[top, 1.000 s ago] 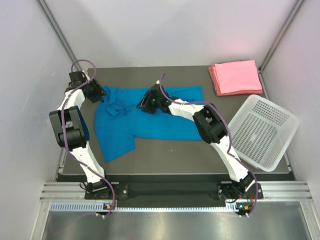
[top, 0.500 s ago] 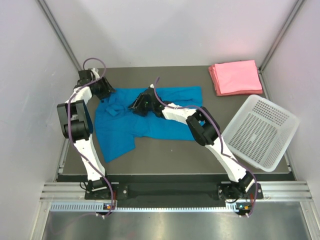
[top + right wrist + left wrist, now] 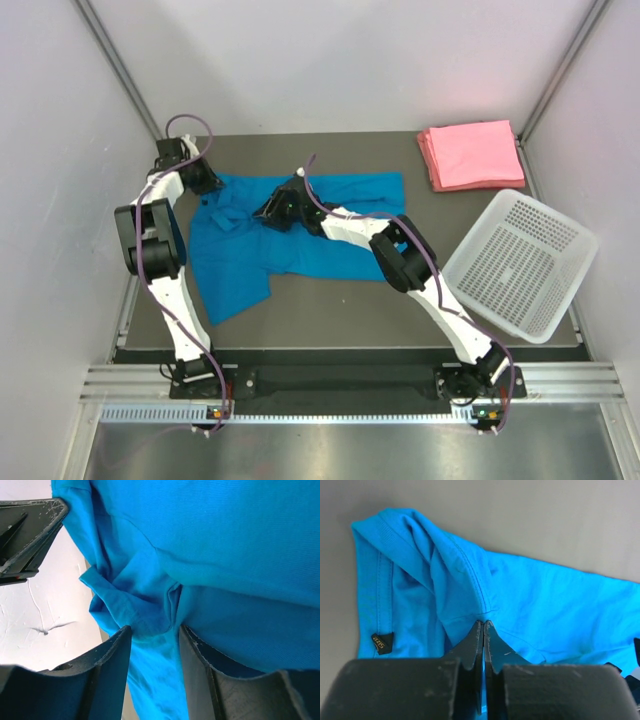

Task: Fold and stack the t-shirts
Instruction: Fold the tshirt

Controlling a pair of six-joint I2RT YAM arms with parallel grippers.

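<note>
A bright blue t-shirt (image 3: 310,245) lies spread and rumpled on the dark table (image 3: 330,310). My left gripper (image 3: 207,180) is at its far left corner. In the left wrist view that gripper (image 3: 484,624) is shut, with a fold of the blue t-shirt (image 3: 545,595) pinched at its tips. My right gripper (image 3: 268,212) is over the shirt's upper middle. In the right wrist view it (image 3: 155,630) stands open, and bunched blue cloth (image 3: 240,540) fills the gap between its fingers. A stack of folded pink t-shirts (image 3: 470,153) sits at the far right corner.
A white perforated basket (image 3: 520,265) rests tilted at the table's right edge, in front of the pink stack. White walls close in on the left, back and right. My left arm reaches up the table's left side, and my right arm reaches from the right front to left of the middle.
My left gripper has moved a little right onto the shirt's corner and closed on it. My right gripper has slid left along the shirt's upper part.
</note>
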